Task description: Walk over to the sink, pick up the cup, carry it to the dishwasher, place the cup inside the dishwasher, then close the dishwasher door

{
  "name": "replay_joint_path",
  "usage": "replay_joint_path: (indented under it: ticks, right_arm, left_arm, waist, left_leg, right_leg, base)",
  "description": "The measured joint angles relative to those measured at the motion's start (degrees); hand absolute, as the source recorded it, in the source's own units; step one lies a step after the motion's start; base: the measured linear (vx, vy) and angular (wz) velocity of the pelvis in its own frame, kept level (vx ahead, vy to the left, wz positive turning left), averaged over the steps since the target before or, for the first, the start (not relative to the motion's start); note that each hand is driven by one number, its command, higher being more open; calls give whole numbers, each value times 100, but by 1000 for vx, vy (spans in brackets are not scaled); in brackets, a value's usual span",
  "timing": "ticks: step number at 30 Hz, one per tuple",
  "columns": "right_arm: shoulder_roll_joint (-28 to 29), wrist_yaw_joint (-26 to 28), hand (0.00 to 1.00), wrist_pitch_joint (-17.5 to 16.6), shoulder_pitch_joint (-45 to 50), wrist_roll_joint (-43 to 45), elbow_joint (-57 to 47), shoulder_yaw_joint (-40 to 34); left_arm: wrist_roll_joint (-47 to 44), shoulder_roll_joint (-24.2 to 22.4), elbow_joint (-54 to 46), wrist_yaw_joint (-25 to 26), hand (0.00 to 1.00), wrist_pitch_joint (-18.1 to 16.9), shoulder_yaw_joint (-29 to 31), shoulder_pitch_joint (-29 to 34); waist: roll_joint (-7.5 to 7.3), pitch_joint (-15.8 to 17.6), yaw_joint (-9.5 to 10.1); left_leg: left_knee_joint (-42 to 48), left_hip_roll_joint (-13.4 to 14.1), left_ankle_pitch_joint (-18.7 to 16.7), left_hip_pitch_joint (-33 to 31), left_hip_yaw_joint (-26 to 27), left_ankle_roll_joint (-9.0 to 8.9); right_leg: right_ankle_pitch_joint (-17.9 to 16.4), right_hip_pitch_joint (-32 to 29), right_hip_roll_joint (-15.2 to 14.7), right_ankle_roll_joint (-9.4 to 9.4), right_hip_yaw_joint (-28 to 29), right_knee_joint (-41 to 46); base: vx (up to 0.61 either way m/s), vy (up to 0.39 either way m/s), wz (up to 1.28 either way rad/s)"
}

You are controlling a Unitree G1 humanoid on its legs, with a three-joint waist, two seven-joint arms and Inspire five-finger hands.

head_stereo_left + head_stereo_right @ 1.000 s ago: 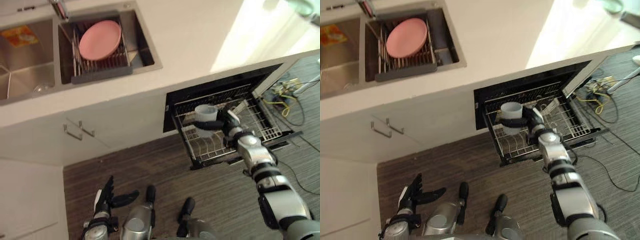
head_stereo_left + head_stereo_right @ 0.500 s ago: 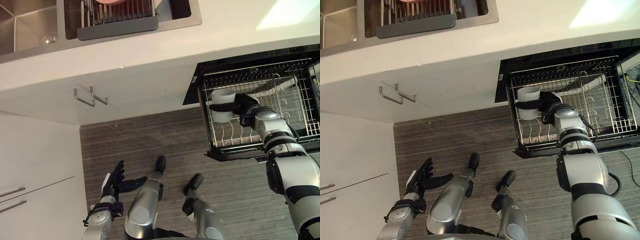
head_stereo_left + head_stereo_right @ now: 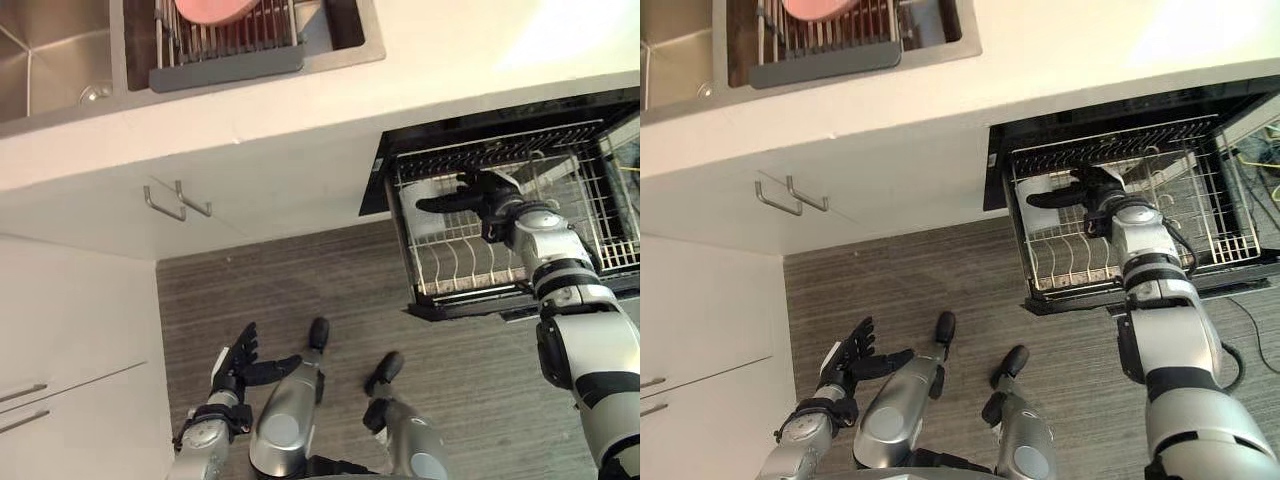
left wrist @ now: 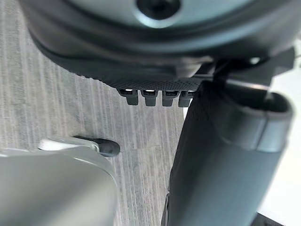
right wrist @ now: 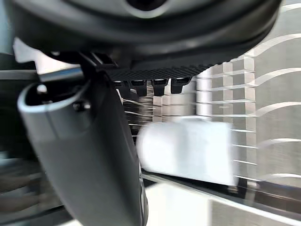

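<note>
Your right hand is spreading open, leaving the cup in the rack at its nine o'clock, with only closing up remaining.

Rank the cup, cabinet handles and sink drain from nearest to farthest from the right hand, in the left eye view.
1. Cup: in the dishwasher rack, just beside the right hand.
2. Cabinet handles: well off to its left, below the counter.
3. Drain: far left, in the sink.
</note>
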Motion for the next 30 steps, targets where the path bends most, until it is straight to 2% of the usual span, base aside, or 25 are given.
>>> replay_joint_path:
  ticks: [2, 4, 5, 8, 9, 11, 14, 16, 22, 30]
  right_arm:
    - [17, 10, 100, -42, 1020, 165, -1062, -18]
    - [193, -3, 100, -68, 1867, 215, -1756, -269]
    - [291, -10, 100, -69, 2170, 220, -1991, -413]
    - [1057, 4, 100, -103, 3710, 695, -3410, -1208]
    - [1584, 111, 100, -201, 4259, 1054, -3978, -1557]
    - [2359, 297, 100, -633, 5135, 1563, -4860, -1933]
    - [3128, 715, 100, -1216, 6340, 1678, -5896, -2001]
    - [3245, 874, 100, -1469, 6651, 1664, -6057, -1847]
    - [3244, 980, 100, -1455, 6691, 1661, -6059, -1244]
    - [3125, 827, 100, -1431, 6559, 1678, -6056, -1231]
  left_arm:
    - [59, -13, 300, 11, 100, 41, 92, 40]
    - [193, -14, 597, 25, 100, 52, 230, 72]
    - [239, -21, 708, 43, 100, 52, 283, 74]
    - [332, -303, 1396, 61, 100, -54, 992, 185]
    - [279, -503, 1768, 30, 100, -121, 1536, 267]
    - [-138, -737, 2310, -26, 100, -148, 2226, 343]
    - [-365, -872, 2647, -33, 100, -341, 2489, 710]
    - [-354, -901, 2769, -11, 100, -481, 2458, 807]
    - [-237, -882, 2855, 87, 100, -739, 2181, 878]
    - [-225, -818, 2903, 204, 100, -764, 1795, 939]
  waist:
    - [-249, -280, -154]
    - [-401, -560, -306]
    - [-437, -658, -342]
    - [-508, -1084, -670]
    - [-540, -1296, -800]
    - [-537, -1541, -1077]
    - [-525, -1809, -1346]
    - [-497, -1947, -1385]
    - [-347, -2201, -1355]
    - [-160, -2277, -1377]
  left_leg:
    - [-131, -3, 10, 179, 26, -28]
    - [-231, 2, 4, 309, 70, -36]
    - [-270, 2, 3, 364, 104, -38]
    - [-340, 1, -108, 664, 280, -21]
    - [-340, -4, -209, 766, 456, -38]
    - [-341, -22, -302, 910, 564, -48]
    - [-383, 22, -397, 1202, 781, -90]
    - [-469, 40, -390, 1378, 898, -110]
    - [-548, 44, -388, 1513, 1019, -122]
    - [-550, 44, -404, 1561, 1087, -115]
  right_leg:
    - [-51, 99, 6, 53, 65, -1]
    - [-65, 153, 9, 73, 108, 1]
    - [-67, 168, 9, 76, 138, 1]
    - [-78, 329, 10, 92, 319, 10]
    - [-110, 344, -5, 130, 454, 6]
    - [-182, 438, -50, 165, 562, 0]
    - [-252, 597, -11, 146, 781, 2]
    - [-261, 658, 19, 161, 895, -8]
    - [-248, 711, 39, 176, 1031, -45]
    - [-160, 823, 95, 191, 1095, -268]
  base:
    - [70, -5, -11]
    - [90, -2, -11]
    - [117, 11, -23]
    - [79, 27, -40]
    - [38, 31, -55]
    - [55, 32, -43]
    - [31, 8, -37]
    - [-1, -7, -31]
    - [3, 4, -11]
    - [17, -13, -5]
